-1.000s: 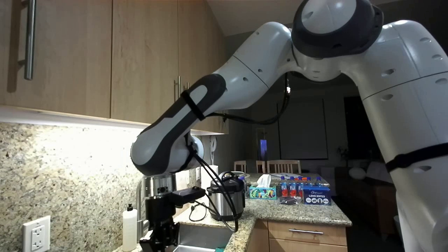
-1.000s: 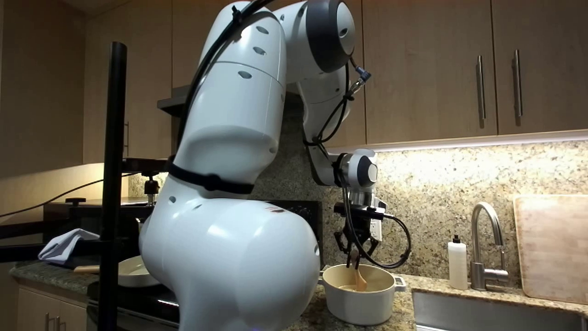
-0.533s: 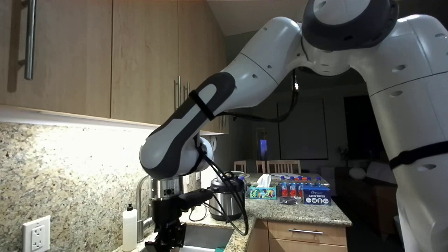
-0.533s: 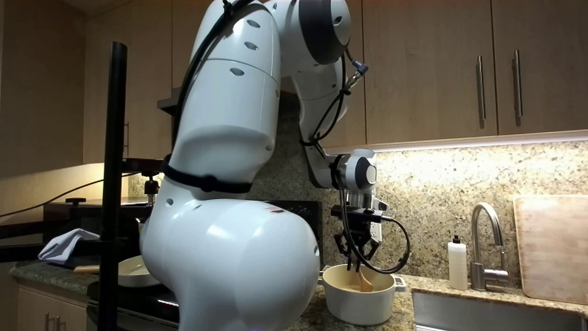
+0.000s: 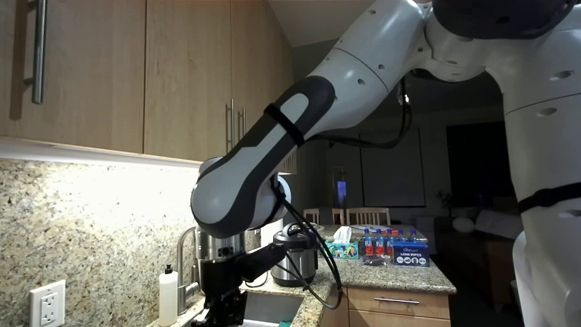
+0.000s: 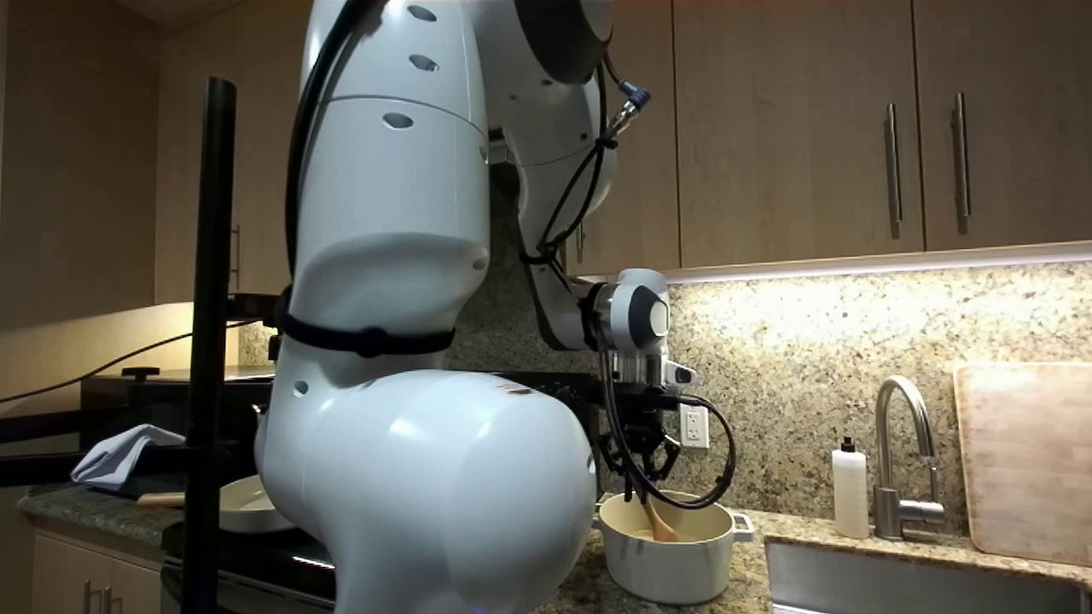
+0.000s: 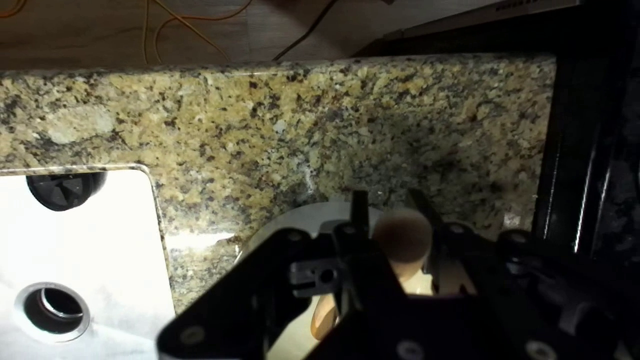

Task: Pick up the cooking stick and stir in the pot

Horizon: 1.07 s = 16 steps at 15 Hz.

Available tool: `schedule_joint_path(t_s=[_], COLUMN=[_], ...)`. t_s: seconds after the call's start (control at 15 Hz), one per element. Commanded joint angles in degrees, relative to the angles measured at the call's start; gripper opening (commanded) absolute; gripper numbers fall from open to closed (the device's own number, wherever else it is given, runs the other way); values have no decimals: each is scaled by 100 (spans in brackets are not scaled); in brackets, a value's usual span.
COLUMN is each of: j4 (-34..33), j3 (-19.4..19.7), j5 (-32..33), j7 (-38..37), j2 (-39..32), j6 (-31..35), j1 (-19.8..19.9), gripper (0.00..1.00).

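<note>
The cooking stick is a wooden spoon. Its lower end is inside the white pot, which stands on the counter. My gripper is over the pot, shut on the handle, and the spoon tilts down to the right. In the wrist view the round handle end sits between my fingers, and part of the spoon's bowl shows in the pot. The pot's side is partly hidden by my gripper. In an exterior view my gripper is cut off at the bottom edge, and spoon and pot are out of view.
A steel sink with a faucet and a soap bottle is beside the pot. A cutting board leans on the backsplash. A pan is behind my arm. A pressure cooker stands past the sink.
In the exterior view with the pot, the spoon's lower end first moved slightly right, then my gripper and spoon moved left. In the exterior view without it, my gripper moved right. The pot stayed put.
</note>
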State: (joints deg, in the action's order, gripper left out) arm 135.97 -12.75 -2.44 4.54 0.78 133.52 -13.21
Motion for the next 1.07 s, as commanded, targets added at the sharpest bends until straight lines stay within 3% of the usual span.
schedule_joint_path(t_s=[0.0,0.53,1.0], j4=[-75,-846,-1581], j3=[-72,-100,101], j5=[143,80,181], j7=[61,790,235], j2=[59,-509,-1013], j6=[-98,-189,-264], j1=[-50,-49,46], gripper=[6,6,6])
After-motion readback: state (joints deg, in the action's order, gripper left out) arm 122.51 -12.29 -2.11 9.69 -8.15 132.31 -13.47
